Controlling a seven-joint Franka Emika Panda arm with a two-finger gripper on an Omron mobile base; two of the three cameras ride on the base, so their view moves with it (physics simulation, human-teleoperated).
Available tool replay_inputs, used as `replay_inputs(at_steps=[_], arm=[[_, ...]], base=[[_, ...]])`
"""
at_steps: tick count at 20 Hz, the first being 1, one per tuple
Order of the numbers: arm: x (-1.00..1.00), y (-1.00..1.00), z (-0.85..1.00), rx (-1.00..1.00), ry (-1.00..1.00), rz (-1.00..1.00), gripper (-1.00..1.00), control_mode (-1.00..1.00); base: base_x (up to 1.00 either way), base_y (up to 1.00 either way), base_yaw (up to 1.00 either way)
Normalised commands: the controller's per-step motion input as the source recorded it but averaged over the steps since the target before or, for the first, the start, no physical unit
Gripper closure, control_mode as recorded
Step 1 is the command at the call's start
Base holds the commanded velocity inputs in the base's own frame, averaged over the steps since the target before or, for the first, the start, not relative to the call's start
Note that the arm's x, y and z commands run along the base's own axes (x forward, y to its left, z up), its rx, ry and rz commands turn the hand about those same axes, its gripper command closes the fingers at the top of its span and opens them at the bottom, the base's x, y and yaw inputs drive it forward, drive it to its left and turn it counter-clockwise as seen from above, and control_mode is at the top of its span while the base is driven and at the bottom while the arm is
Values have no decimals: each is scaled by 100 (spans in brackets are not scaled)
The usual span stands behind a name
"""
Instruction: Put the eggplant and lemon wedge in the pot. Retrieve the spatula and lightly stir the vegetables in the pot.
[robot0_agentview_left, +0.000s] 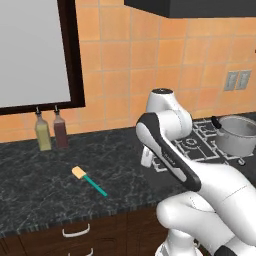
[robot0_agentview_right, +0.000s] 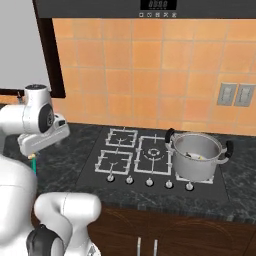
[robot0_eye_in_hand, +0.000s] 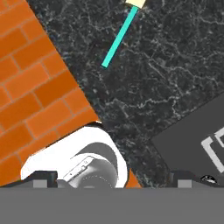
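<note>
The spatula (robot0_agentview_left: 89, 181) lies flat on the dark counter, its tan head (robot0_agentview_left: 78, 173) toward the back left and its teal handle toward the front edge. In the hand view the spatula (robot0_eye_in_hand: 118, 37) sits at the top, well away from my gripper (robot0_eye_in_hand: 113, 180). The fingertips (robot0_eye_in_hand: 43, 179) stand wide apart with nothing between them, so the gripper is open. It hovers over the counter between the spatula and the stove. The steel pot (robot0_agentview_right: 196, 155) stands on the stove's right front burner, with a small yellowish bit inside. I cannot make out the eggplant.
Two bottles (robot0_agentview_left: 43, 131) stand against the tiled wall at the back left, under a window frame. The stove top (robot0_agentview_right: 125, 159) with its knobs lies right of the gripper. My own arm (robot0_agentview_left: 167, 150) blocks much of the counter's middle.
</note>
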Motion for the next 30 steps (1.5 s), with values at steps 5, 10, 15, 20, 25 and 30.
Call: replay_inputs(at_steps=[5,10,15,20,25,30], arm=[[0,1,-28,-7,0,100,-100,-100],[-3,11,-12,-4,0,100,-100,-100],[-14,12,-10,0,0,100,-100,-100],[-12,22,-5,0,0,92,-100,-100],[-6,8,-8,-1,-1,79,-100,-100],[-5,7,-35,0,0,64,-100,-100]], base=[[0,0,0],[0,0,0],[0,0,0],[0,0,0],[0,0,0],[0,0,0]])
